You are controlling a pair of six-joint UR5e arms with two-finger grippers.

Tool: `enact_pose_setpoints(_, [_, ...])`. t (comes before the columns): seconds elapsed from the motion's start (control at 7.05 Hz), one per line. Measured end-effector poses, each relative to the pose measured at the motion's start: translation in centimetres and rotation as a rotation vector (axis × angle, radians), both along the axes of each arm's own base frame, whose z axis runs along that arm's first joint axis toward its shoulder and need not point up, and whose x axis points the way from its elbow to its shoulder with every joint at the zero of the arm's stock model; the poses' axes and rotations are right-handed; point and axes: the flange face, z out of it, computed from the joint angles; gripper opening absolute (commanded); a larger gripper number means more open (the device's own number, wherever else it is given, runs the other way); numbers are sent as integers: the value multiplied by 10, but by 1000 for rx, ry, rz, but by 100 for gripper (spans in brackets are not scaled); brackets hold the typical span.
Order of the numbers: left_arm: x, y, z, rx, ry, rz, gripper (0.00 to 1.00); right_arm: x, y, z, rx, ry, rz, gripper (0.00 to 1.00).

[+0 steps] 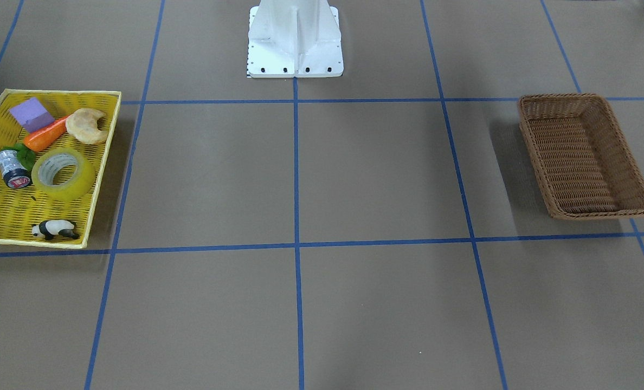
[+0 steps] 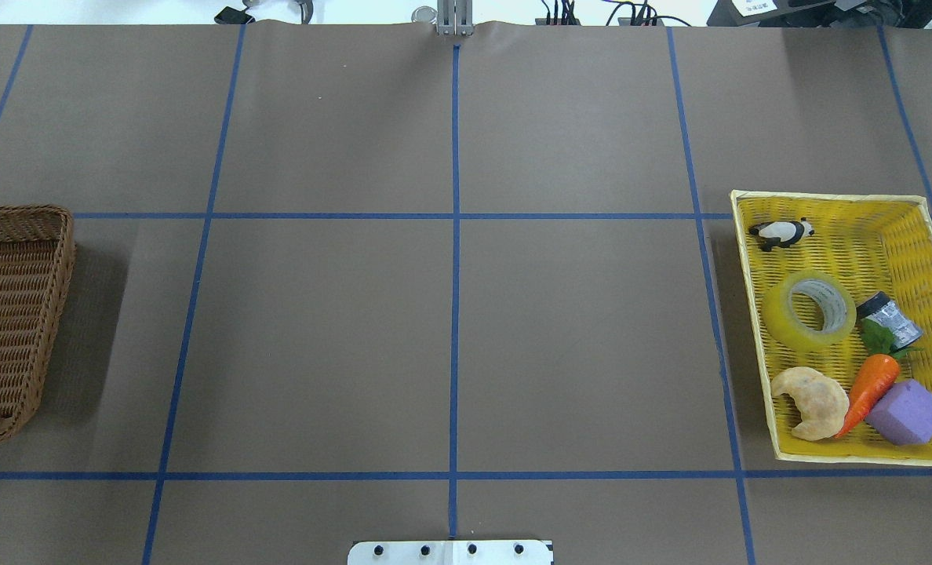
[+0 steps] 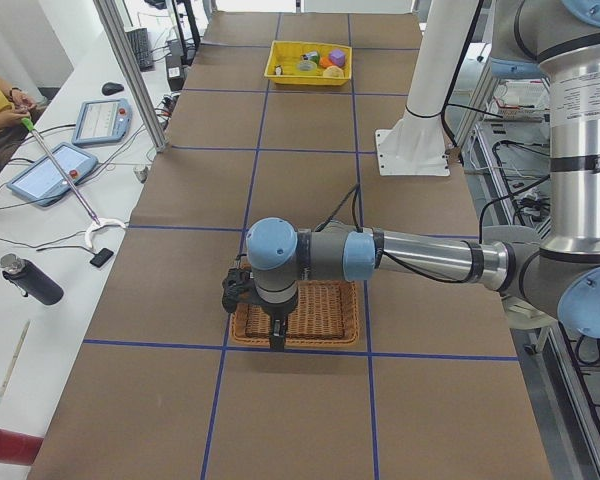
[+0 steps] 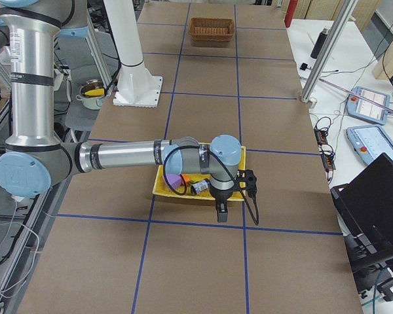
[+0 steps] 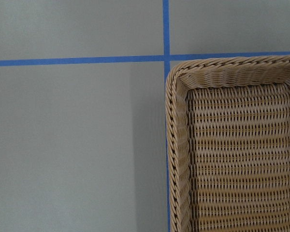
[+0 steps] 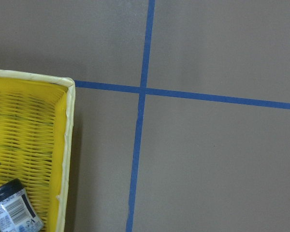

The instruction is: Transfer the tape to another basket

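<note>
The yellow tape roll [image 1: 63, 173] lies flat in the yellow woven tray [image 1: 104, 157], and it also shows in the overhead view [image 2: 810, 311]. The empty brown wicker basket [image 1: 577, 157] stands at the opposite end of the table [image 2: 11, 314]. My left gripper [image 3: 277, 338] hangs above the basket's outer edge, and its wrist view shows a basket corner [image 5: 232, 145]. My right gripper [image 4: 221, 212] hangs above the yellow tray's outer edge. Both grippers show only in the side views, so I cannot tell whether they are open or shut.
The tray also holds a silver-black cylinder with a red label [image 1: 12, 169], a carrot [image 1: 45, 134], a croissant [image 1: 87, 125], a purple block [image 1: 31, 114] and a panda figure [image 1: 55, 229]. The white robot base [image 1: 295, 40] stands mid-table. Blue tape lines grid the brown surface.
</note>
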Motion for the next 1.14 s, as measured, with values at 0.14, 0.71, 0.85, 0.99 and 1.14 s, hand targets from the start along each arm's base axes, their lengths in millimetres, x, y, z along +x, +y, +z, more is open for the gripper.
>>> enact_pose_setpoints(0.14, [0, -2, -3, 11, -1, -1, 99, -3, -7, -10, 33, 1, -5, 100])
enact_pose_setpoints(0.71, [-1, -24, -26, 226, -7, -8, 99, -17, -35, -63, 362, -32, -3, 100])
enact_pose_setpoints(0.85, [-1, -34, -27, 267, -10, -9, 99, -20, -35, -65, 380, -50, 9, 100])
enact_pose_setpoints(0.99, [-1, -39, -24, 283, -10, -8, 99, -26, -37, -70, 399, -76, 5, 100])
enact_pose_setpoints(1.14, [-1, -42, -25, 297, -10, -8, 99, -45, -40, -78, 415, -104, -27, 100])
